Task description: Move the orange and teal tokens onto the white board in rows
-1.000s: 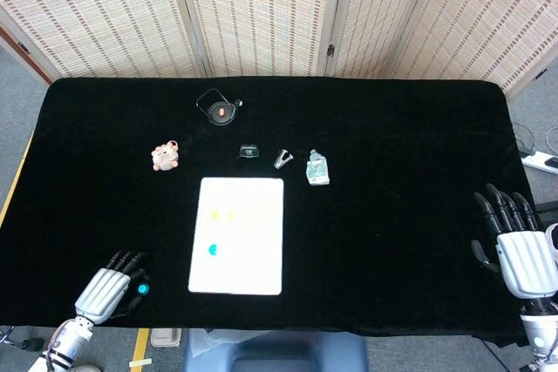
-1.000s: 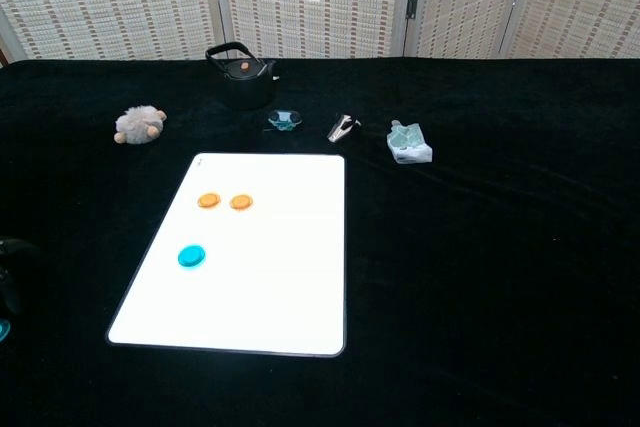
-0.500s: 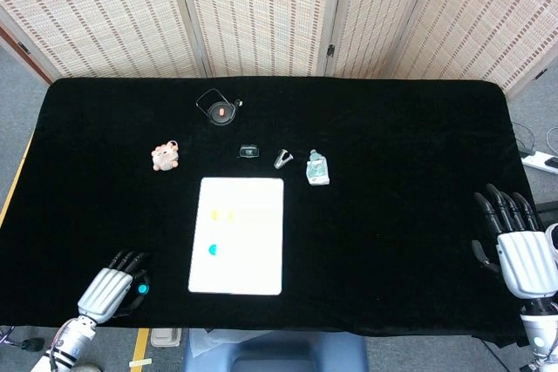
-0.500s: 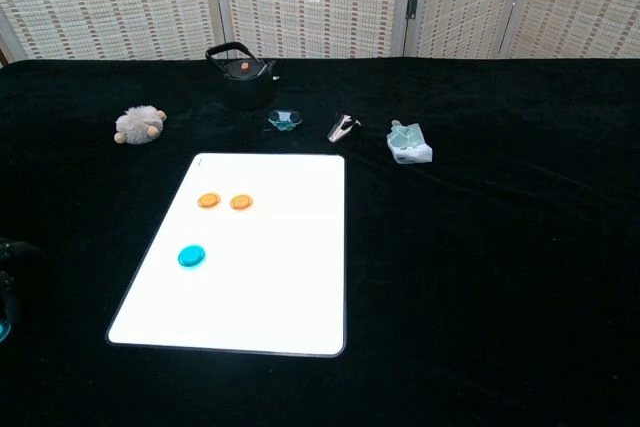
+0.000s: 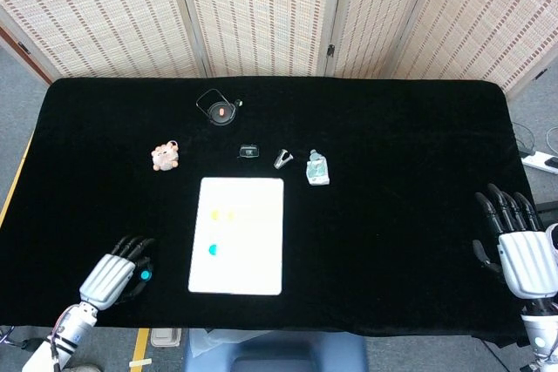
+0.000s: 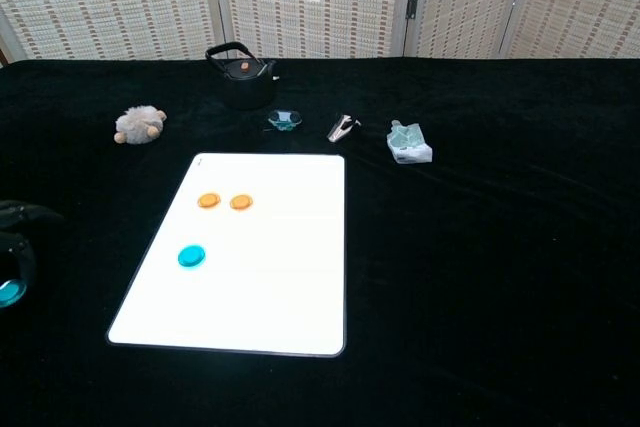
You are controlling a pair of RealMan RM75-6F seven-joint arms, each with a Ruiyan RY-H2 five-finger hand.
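Left robot hand (image 5: 116,274) sits at the near left corner of the black-clothed table (image 5: 401,145), fingers curled around a small round teal token (image 5: 143,274) that peeks out between them; in the chest view that same token (image 6: 9,292) glows at the far left edge, pinched in dark fingers (image 6: 22,213). The flat white rectangular board (image 5: 237,234) lies just to the right of that hand, near the front of the table. On it, two small round orange tokens (image 6: 224,202) sit side by side in the upper left part, nearly touching, and one round teal token (image 6: 191,256) rests below them, closer to the left edge.

Over on the far right, the right robot hand (image 5: 519,246) hovers at the table's near right corner, fingers straight and fanned apart, nothing in it, well apart from the board.

Beyond the board, a row of small things: a fluffy beige plush toy (image 6: 139,124) at the left, a black kettle with an orange knob (image 6: 240,75) behind, then a small dark dish with a teal centre (image 6: 285,120), a silver metal clip (image 6: 342,128) and a crumpled pale green packet (image 6: 409,142).
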